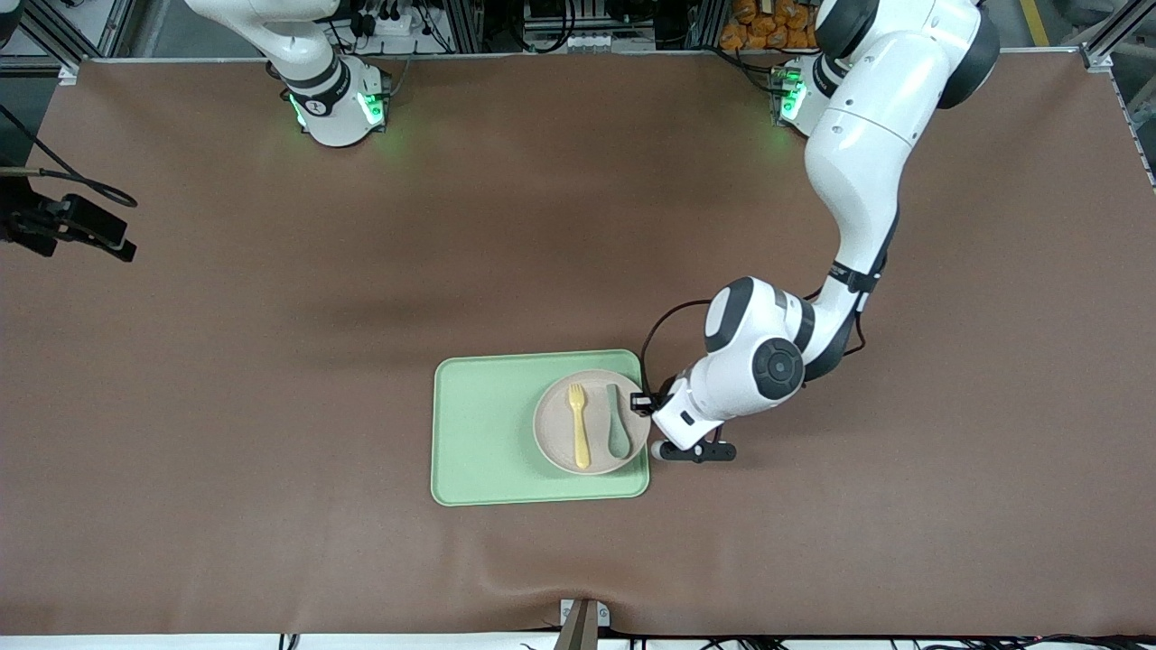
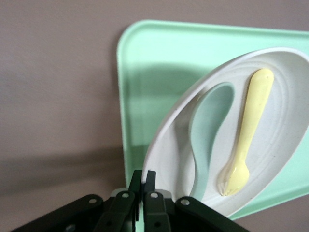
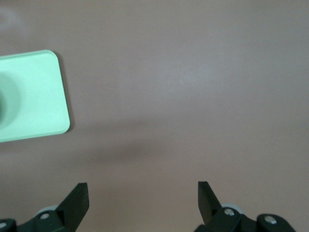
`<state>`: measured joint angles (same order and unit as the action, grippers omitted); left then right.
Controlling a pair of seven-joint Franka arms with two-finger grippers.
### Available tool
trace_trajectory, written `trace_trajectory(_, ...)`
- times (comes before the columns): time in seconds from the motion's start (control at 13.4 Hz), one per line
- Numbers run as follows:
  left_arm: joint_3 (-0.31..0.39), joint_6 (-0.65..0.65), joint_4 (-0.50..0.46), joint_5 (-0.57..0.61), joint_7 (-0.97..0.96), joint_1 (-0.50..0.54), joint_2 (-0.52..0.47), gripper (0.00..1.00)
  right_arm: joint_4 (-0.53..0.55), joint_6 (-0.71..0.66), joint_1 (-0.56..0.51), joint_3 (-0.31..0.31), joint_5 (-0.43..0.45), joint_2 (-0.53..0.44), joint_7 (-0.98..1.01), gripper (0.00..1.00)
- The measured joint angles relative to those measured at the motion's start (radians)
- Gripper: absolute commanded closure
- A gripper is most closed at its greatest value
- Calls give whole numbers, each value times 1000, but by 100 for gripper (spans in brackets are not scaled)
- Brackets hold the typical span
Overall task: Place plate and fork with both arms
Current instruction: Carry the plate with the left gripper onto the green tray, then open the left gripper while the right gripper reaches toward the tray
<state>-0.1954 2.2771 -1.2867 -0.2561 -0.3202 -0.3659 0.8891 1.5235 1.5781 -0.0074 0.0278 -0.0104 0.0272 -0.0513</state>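
The rectangular light-green plastic tray (image 1: 488, 433) lies on the brown bench (image 1: 271, 361), and everything hangs off it. On the tray, at its end toward the left arm, sits the round cream matte plate (image 1: 553, 442), its edge reaching the tray's rim there. On the plate lie the small pale-yellow plastic fork (image 1: 578, 424) and, beside it toward the left arm's end, a grey-green spoon (image 1: 618, 424). The left hand (image 2: 143, 186) has its fingers pinched shut on the plate's rim at the tray's edge, and in the left wrist view the plate looks tipped a little. The right hand (image 3: 142, 200) hangs wide open over bare bench well away from the tray, holding nothing; that arm seems to be waiting. The risk I see is the thin pinch on one edge: if the plate is lifted or dragged from there it may tilt further, and the fork and spoon could slide off onto the tray, or the rim could slip from the fingers.
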Motion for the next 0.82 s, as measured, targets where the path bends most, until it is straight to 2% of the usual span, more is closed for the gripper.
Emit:
trace_trajectory(0.45, 3, 76, 1, -1, -7, -41, 54, 100, 1, 18, 24, -8, -1, 48, 2, 0)
trace_trajectory(0.52, 2, 82, 2, -3, -7, -42, 58, 86, 1, 19, 24, -8, -1, 62, 7, 0)
trace_trajectory(0.6, 2, 92, 2, -4, -8, -45, 58, 51, 1, 22, 24, -7, -1, 74, 13, 0)
trace_trajectory(0.67, 3, 113, 2, -4, -22, -49, 59, 1, 1, 24, 24, -7, -2, 85, 17, 0)
trace_trajectory(0.82, 4, 166, 2, -4, -57, -60, 64, 0, 1, 28, 28, -7, -18, 100, 18, 0)
